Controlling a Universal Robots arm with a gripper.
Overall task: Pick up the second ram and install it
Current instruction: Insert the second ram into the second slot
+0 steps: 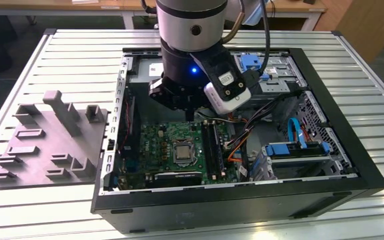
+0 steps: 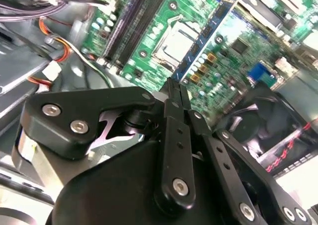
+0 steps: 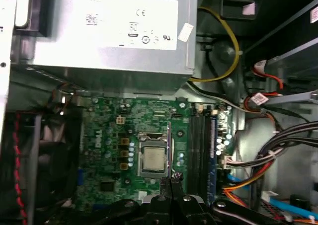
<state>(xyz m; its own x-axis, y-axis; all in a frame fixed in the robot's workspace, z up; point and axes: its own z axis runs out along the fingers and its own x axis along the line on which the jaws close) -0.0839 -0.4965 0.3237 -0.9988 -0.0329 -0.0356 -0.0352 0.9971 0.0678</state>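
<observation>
The arm is hanging over the open computer case on the slatted metal table, and the gripper is hovering above the green motherboard. In both wrist views its fingertips are closed on a thin ram stick, a tight, narrow pinch. Beneath them the square silver processor is sitting in its socket, with the long black memory slots lying just beside it. A thin blue-green strip is running along the slots' outer edge. Whether that is another ram standing seated on its edge, I cannot tell. A grey slotted holder is lying at the exterior view's left, just beside the case.
</observation>
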